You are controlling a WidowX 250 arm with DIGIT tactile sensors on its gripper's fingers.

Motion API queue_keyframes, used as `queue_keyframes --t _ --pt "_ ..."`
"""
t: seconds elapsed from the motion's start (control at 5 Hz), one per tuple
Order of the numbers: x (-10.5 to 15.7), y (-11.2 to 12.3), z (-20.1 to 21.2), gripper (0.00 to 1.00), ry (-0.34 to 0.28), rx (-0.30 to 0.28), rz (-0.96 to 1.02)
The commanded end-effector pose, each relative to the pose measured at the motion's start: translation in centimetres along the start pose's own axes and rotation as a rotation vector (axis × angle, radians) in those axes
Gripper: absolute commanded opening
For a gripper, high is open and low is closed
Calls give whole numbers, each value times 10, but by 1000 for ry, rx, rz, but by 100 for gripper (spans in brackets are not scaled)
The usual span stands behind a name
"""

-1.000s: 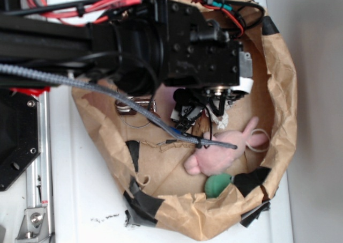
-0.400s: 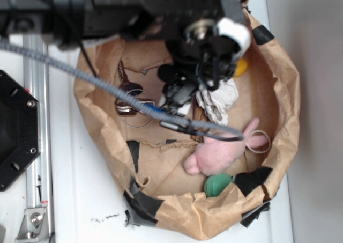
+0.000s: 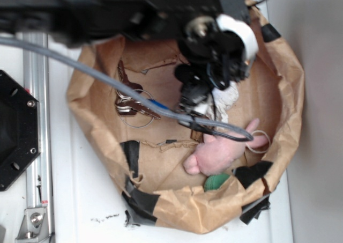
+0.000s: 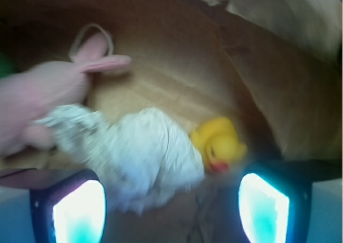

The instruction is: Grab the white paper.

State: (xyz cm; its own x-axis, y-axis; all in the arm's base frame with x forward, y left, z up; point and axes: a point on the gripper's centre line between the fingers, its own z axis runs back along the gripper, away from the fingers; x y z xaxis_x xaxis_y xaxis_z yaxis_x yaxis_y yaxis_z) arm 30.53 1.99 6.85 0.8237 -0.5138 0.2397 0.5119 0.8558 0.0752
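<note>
Gripper (image 4: 170, 197) poised over the white paper (image 4: 142, 154) inside the brown paper bag (image 3: 289, 82).

I see both fingers (image 4: 72, 208) spread wide in the wrist view, with the wad lying between them and untouched, so I judge the claw is lined up to descend and close. The paper's tail tapers left to touch the pink plush bunny (image 4: 45, 90); a yellow rubber duck (image 4: 220, 144) sits just right of the wad, near enough to be caught as well. In the exterior view the arm hides most of the paper (image 3: 225, 99); only its lower edge shows. Keys (image 3: 131, 101) lie left, and a green object (image 3: 217, 182) is cut off by the bag's rim. The wrist view is blurred.
</note>
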Motion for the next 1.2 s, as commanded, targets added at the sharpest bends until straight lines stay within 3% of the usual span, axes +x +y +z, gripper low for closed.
queue_keyframes --t 0.0,0.2,0.6,0.8,1.0 --pt "24 -7 -37 100 20 -82 -122" --pt "22 -3 -37 0 48 -77 -61" --pt "13 -8 -27 0 82 -35 -40" --pt "10 -17 1 0 92 -48 3" --pt "5 -19 49 0 174 -92 97"
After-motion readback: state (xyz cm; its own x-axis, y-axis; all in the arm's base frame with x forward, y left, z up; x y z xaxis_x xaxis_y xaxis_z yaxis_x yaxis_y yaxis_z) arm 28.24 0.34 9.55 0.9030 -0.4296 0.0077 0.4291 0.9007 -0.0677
